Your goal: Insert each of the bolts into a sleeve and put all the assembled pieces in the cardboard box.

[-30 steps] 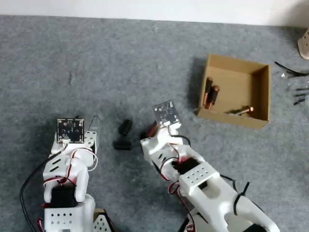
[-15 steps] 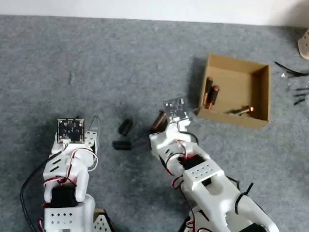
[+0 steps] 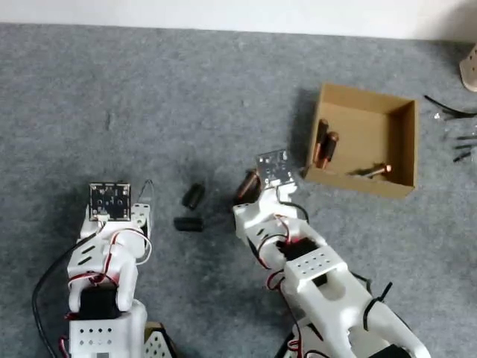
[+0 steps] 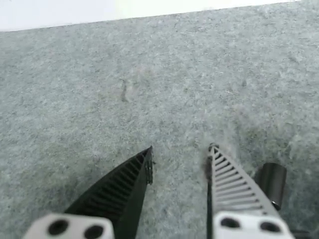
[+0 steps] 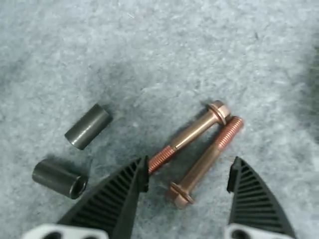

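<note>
The right gripper (image 5: 189, 167) hangs above the grey mat (image 3: 186, 97) with its jaws spread wide and nothing between them. In the right wrist view, we see two copper bolts directly beneath the gap, lying side by side and touching along part of their length, heads pointing opposite ways. The first bolt (image 5: 192, 132) has its threaded end close to the black finger (image 5: 117, 196). The second bolt (image 5: 207, 160) lies just beside it, toward the other finger.

Two dark sleeves rest on the mat near the bolts, but apart from them. The first sleeve (image 5: 88, 126) and the second sleeve (image 5: 60, 178) both lie on their sides and do not touch. In the high view they lie between the two arms.

The left gripper (image 4: 181, 149) is also open and holds nothing; its tips point at bare mat. One sleeve (image 4: 271, 181) lies just outside its white finger (image 4: 229, 181).

The cardboard box (image 3: 350, 181) stands on the mat beyond the right arm, well apart from the loose parts. We count three assembled pieces (image 3: 329, 149) inside it: two close together by one wall and one (image 3: 370, 171) lying near the front wall.
</note>
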`<action>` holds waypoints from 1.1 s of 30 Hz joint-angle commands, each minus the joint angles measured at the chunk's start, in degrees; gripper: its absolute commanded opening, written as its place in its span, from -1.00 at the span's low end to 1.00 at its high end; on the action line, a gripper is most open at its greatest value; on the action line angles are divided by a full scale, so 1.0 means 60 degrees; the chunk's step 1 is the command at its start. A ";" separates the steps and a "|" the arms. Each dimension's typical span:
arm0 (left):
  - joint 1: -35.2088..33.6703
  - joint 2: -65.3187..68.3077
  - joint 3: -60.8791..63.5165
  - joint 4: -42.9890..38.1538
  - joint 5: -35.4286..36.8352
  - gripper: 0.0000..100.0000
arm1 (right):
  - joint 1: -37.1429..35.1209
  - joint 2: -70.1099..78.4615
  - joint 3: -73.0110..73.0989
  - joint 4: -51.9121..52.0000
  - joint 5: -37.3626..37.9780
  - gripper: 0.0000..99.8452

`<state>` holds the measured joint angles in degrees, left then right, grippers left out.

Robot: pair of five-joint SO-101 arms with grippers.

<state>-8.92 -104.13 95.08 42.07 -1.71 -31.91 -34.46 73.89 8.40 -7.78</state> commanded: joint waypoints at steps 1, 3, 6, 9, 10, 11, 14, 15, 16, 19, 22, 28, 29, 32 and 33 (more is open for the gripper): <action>-0.0095 -0.0037 -0.0081 -0.0249 0.0029 -0.66 | 0.0110 -0.0095 -0.0300 -0.0212 -0.0044 -0.52; -0.0095 -0.0037 -0.0081 -0.0249 0.0029 -0.66 | 0.0125 -0.0095 -0.0300 -0.0212 -0.0044 -0.52; -0.0095 -0.0037 -0.0066 -0.0249 0.0029 -0.66 | 0.0125 -0.0095 -0.0286 -0.0198 -0.0044 -0.52; -0.0095 -0.0037 -0.0066 -0.0249 0.0029 -0.66 | 0.0125 -0.0095 -0.0286 -0.0198 -0.0044 -0.52; -0.0081 -0.0037 -0.0051 -0.0249 0.0029 -0.66 | 0.0125 -0.0095 -0.0286 -0.0198 -0.0044 -0.52; -0.0081 -0.0037 -0.0051 -0.0249 0.0029 -0.66 | 0.0125 -0.0095 -0.0286 -0.0198 -0.0044 -0.52; -0.0095 -0.0037 -0.0051 -0.0249 0.0015 -0.66 | 0.0125 -0.0095 -0.0286 -0.0198 -0.0044 -0.52; -0.0095 -0.0037 -0.0051 -0.0249 0.0015 -0.66 | 0.0110 -0.0095 -0.0286 -0.0198 -0.0044 -0.52; -0.0095 -0.0037 -0.0051 -0.0249 0.0015 -0.66 | 0.0081 -0.0095 -0.0286 -0.0198 -0.0044 -0.52; -0.0095 -0.0037 -0.0051 -0.0264 0.0015 -0.66 | 0.0051 -0.0095 -0.0286 -0.0198 -0.0073 -0.52; -0.0051 -0.0037 -0.0051 -0.0264 0.0015 -0.66 | -0.0168 -0.0007 -0.0344 -0.0198 -0.0103 -0.52; -0.0037 -0.0037 -0.0066 -0.0264 0.0059 -0.66 | -0.1399 0.0037 -0.0886 0.0022 -0.0103 -0.52; -0.0037 -0.0037 -0.0081 -0.0264 0.0059 -0.66 | -0.1502 0.0037 -0.1048 0.0300 -0.0103 -0.52; -0.0037 -0.0037 -0.0081 -0.0264 0.0059 -0.66 | -0.1663 0.0095 -0.1941 0.1048 -0.0117 -0.52; -0.0037 -0.0037 -0.0081 -0.0264 0.0059 -0.66 | -0.1678 0.0183 -0.2264 0.1179 -0.0117 -0.52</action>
<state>-8.92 -104.13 95.08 42.07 -1.71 -40.70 -34.02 66.42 12.88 -7.78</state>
